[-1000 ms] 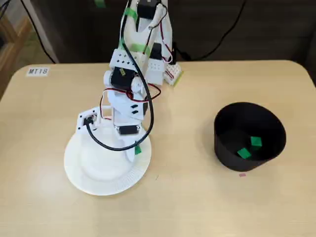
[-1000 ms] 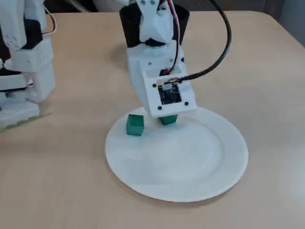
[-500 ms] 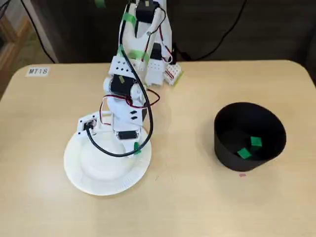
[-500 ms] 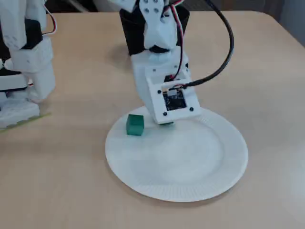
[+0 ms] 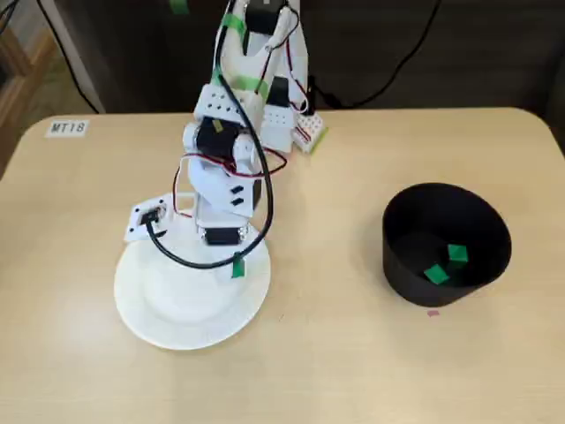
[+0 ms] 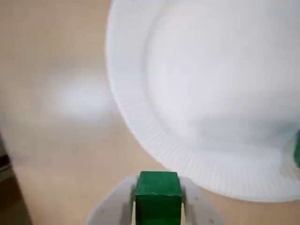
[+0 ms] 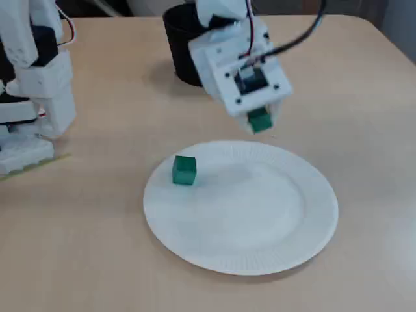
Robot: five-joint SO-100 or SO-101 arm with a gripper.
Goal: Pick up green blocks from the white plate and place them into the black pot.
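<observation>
The hand is clenched on a green block, and the cube sits squarely between the two white fingers. In the wrist view the held block fills the gap at the bottom edge, gripped on both flanks. It hangs in the air, clear of the white plate, right about the plate's far rim as the low fixed view shows it. The wrist view has the bare desk directly under the block, with the plate's ribbed edge just beyond.

A second green block rests on the plate, below the hand and off to the left in the low fixed view, near the rim. It is apart from the fingers, nothing touching it. The wrist camera catches only a green sliver at its right edge.

And the black pot! In the high fixed view it stands well off to the picture's right, upright on the desk. Two green blocks lie inside on its floor, close together. In the low fixed view the pot stands behind the hand, partly hidden by the arm.
</observation>
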